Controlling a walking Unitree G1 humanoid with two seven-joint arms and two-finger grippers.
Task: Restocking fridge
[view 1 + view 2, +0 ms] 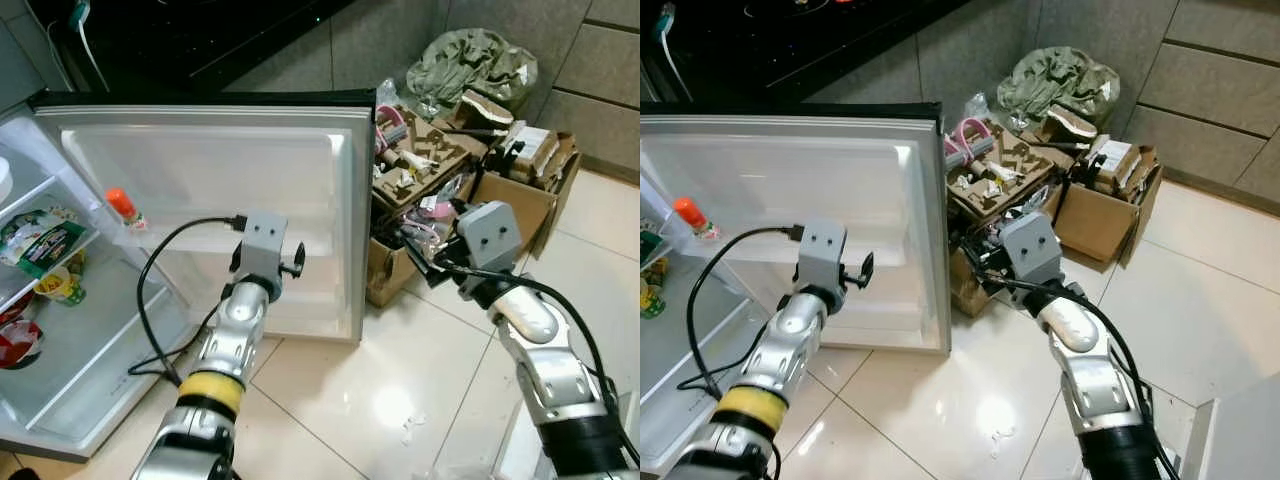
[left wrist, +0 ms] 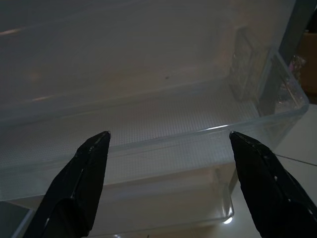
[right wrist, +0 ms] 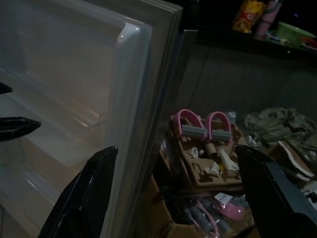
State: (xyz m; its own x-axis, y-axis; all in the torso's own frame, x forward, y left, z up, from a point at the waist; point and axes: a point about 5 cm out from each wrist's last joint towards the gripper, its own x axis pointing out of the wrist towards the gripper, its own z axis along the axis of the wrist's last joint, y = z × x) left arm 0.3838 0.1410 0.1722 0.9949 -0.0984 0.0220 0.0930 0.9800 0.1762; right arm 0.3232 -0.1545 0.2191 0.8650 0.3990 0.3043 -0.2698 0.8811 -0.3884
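Glossy cream floor tiles (image 1: 330,390) spread beneath a fridge door (image 1: 210,190) swung wide. Straight ahead of the left pincer (image 2: 168,139), whose fingers were spread with nothing between them, lay a clear door shelf (image 2: 148,134). Leftward sat an orange-capped bottle (image 1: 122,207) and packaged food (image 1: 45,245) on fridge shelves. The right pincer (image 3: 176,156), likewise spread and empty, pointed toward the door's edge, with cluttered cardboard boxes (image 1: 430,190) just beyond.

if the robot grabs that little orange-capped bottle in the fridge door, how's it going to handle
The orange-capped bottle looks small and slim, so probably light. It appears upright in the door shelf and may tip when nudged. Its smooth sides could slip.
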